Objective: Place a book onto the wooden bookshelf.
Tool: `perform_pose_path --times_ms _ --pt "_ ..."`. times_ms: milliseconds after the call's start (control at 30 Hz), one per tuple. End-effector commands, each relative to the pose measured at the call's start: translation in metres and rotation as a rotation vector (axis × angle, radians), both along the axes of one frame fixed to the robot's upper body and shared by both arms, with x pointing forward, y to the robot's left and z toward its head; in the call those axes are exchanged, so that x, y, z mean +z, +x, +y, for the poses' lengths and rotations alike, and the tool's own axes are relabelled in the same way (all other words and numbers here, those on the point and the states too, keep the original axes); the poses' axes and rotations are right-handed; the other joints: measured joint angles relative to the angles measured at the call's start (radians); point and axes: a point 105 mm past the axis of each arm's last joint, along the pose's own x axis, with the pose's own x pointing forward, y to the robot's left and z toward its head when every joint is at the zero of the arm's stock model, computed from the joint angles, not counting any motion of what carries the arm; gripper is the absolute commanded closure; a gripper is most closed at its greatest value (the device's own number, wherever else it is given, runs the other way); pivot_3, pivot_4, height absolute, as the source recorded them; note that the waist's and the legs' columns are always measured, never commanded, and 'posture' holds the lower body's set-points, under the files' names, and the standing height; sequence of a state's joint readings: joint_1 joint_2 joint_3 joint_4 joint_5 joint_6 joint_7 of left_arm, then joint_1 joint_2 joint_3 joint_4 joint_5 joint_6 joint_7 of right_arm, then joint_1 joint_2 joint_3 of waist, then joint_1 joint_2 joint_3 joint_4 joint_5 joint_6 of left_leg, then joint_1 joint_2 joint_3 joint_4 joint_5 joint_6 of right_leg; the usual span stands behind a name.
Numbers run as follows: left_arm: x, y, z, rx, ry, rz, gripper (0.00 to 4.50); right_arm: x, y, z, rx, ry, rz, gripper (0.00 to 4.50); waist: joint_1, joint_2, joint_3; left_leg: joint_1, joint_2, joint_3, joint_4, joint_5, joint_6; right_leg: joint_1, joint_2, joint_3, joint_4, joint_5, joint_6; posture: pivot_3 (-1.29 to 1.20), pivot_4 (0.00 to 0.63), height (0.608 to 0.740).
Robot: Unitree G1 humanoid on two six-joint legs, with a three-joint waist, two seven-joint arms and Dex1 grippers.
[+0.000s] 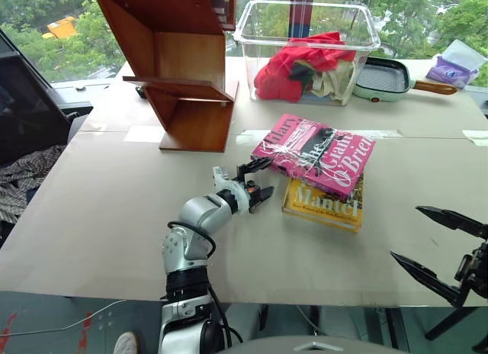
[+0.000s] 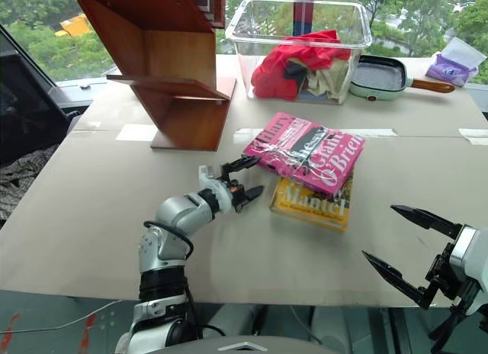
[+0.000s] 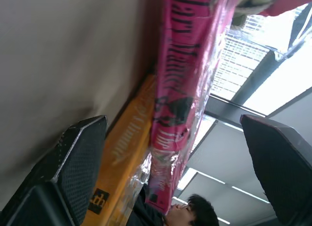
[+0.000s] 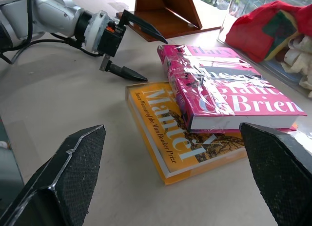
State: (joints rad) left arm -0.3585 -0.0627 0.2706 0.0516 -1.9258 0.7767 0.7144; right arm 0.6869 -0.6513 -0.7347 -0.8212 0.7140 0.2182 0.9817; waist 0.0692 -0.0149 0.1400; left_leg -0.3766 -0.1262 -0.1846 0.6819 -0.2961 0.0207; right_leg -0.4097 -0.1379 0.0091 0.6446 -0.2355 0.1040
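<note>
The book [image 1: 316, 154], thick and magenta-pink with white lettering, lies flat on top of a yellow-orange "Mantel" book [image 1: 324, 204] in the middle of the table. Its spine [image 3: 178, 94] faces my left gripper [image 1: 260, 178], which is open just left of the stack, one finger above the other, with nothing between them. The wooden bookshelf [image 1: 177, 64] stands at the back left, well apart from the books. My right gripper [image 1: 441, 246] hangs open and empty near the table's front right edge, its fingers [image 4: 73, 172] wide apart toward the books.
A clear plastic bin [image 1: 309, 45] with red and pale cloth stands at the back behind the books. A green pan [image 1: 385, 79] and a purple bag [image 1: 450, 68] lie at the back right. A person's head [image 3: 195, 214] appears in the left wrist view beyond the books.
</note>
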Motion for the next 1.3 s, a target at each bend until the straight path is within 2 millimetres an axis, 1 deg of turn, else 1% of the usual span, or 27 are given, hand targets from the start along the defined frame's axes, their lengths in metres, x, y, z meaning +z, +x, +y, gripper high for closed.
perform_pose_path --times_ms 33,133,267,433,567,733,800,833,900,933,967,1100,1133,1167,1267,1300 --pt "0.007 0.008 -0.013 -0.013 -0.019 -0.047 0.0 0.011 -0.004 0.003 0.009 -0.021 -0.034 0.05 0.003 0.0 0.0 0.0 0.0 0.0 0.0 0.0 0.0 0.0 0.0 0.0 0.0 0.0 0.0 0.0 0.15 0.723" --pt "0.008 0.015 -0.021 -0.018 -0.003 -0.07 0.0 0.013 -0.005 0.004 0.004 -0.023 -0.034 0.05 0.005 -0.001 0.0 0.0 -0.001 0.001 0.0 0.0 0.0 0.0 0.0 0.001 0.0 0.0 0.0 0.0 0.15 0.723" --pt "0.019 0.027 -0.038 -0.043 0.012 -0.128 0.0 0.016 -0.006 0.009 -0.004 -0.024 -0.04 0.05 0.006 -0.002 0.001 0.0 -0.001 0.001 0.0 0.0 0.0 0.0 0.0 0.001 0.0 0.0 0.001 0.0 0.15 0.723" --pt "0.023 0.034 -0.055 -0.06 0.02 -0.157 0.0 0.018 -0.004 0.012 -0.013 -0.024 -0.047 0.05 0.003 -0.003 0.001 -0.001 -0.001 0.002 0.0 -0.001 0.002 0.0 0.0 0.001 -0.001 0.0 0.001 0.0 0.15 0.723" --pt "0.02 0.032 -0.062 -0.054 0.023 -0.151 0.0 0.019 -0.004 0.013 -0.018 -0.025 -0.05 0.05 0.001 -0.003 0.002 -0.001 -0.001 0.003 0.0 -0.002 0.003 -0.001 0.0 0.003 -0.002 0.0 0.001 0.0 0.15 0.723" --pt "0.015 0.035 -0.063 0.029 0.051 -0.132 0.0 0.02 -0.003 0.014 -0.031 -0.027 -0.053 0.05 0.0 -0.003 0.002 -0.001 0.0 0.004 0.0 -0.002 0.003 -0.001 0.0 0.003 -0.002 0.001 0.002 0.0 0.15 0.723" --pt "0.013 0.036 -0.062 0.064 0.054 -0.119 0.52 0.02 -0.002 0.015 -0.034 -0.027 -0.054 0.0 -0.001 -0.003 0.002 -0.001 0.0 0.004 0.0 -0.002 0.004 -0.001 0.0 0.004 -0.002 0.001 0.002 0.0 0.15 0.723" --pt "0.014 0.036 -0.062 0.076 0.052 -0.118 0.86 0.02 -0.002 0.016 -0.036 -0.026 -0.054 0.0 -0.002 -0.003 0.002 -0.001 0.0 0.005 0.0 -0.002 0.004 -0.001 0.0 0.004 -0.002 0.001 0.002 0.0 0.15 0.723" --pt "0.016 0.034 -0.062 0.088 0.047 -0.121 1.83 0.021 -0.001 0.017 -0.039 -0.024 -0.054 0.0 -0.002 -0.003 0.002 0.0 0.0 0.006 0.0 -0.002 0.004 -0.001 0.0 0.005 -0.002 0.001 0.003 0.0 0.15 0.723" --pt "0.018 0.033 -0.062 0.088 0.047 -0.124 2.2 0.02 -0.001 0.017 -0.041 -0.023 -0.054 0.0 -0.002 -0.003 0.002 0.0 0.0 0.006 0.0 -0.002 0.004 -0.001 0.0 0.005 -0.002 0.001 0.003 0.0 0.15 0.723" --pt "0.018 0.032 -0.063 0.084 0.049 -0.123 2.77 0.02 0.0 0.017 -0.043 -0.022 -0.053 0.0 -0.002 -0.004 0.002 0.0 0.0 0.006 0.0 -0.002 0.004 -0.001 0.0 0.005 -0.002 0.001 0.003 0.0 0.15 0.723" --pt "0.022 0.03 -0.059 0.093 0.053 -0.127 4.28 0.018 0.001 0.018 -0.048 -0.014 -0.049 0.0 -0.001 -0.005 0.003 0.0 0.0 0.007 0.0 -0.003 0.004 -0.001 0.0 0.006 -0.002 0.001 0.003 0.0 0.15 0.723" --pt "0.023 0.03 -0.057 0.096 0.05 -0.131 4.46 0.018 0.002 0.018 -0.048 -0.012 -0.05 0.0 -0.001 -0.005 0.003 0.0 0.0 0.007 0.0 -0.003 0.004 -0.001 0.0 0.006 -0.003 0.001 0.003 0.0 0.15 0.723" --pt "0.025 0.03 -0.053 0.102 0.049 -0.136 4.47 0.018 0.002 0.017 -0.049 -0.008 -0.051 0.0 -0.001 -0.005 0.003 0.0 0.0 0.007 0.0 -0.003 0.004 -0.001 0.0 0.006 -0.002 0.001 0.003 0.0 0.15 0.723" --pt "0.044 0.027 -0.033 0.115 0.042 -0.225 4.47 0.017 0.006 0.017 -0.046 0.001 -0.06 0.0 -0.003 -0.007 0.004 0.0 0.0 0.007 0.0 -0.003 0.004 -0.001 0.0 0.006 -0.002 0.002 0.003 0.0 0.15 0.723" --pt "0.048 0.026 -0.029 0.114 0.046 -0.25 4.47 0.017 0.007 0.017 -0.045 0.003 -0.063 0.0 -0.002 -0.008 0.005 -0.001 0.001 0.008 0.0 -0.003 0.004 -0.002 0.0 0.006 -0.002 0.002 0.003 0.0 0.15 0.723"
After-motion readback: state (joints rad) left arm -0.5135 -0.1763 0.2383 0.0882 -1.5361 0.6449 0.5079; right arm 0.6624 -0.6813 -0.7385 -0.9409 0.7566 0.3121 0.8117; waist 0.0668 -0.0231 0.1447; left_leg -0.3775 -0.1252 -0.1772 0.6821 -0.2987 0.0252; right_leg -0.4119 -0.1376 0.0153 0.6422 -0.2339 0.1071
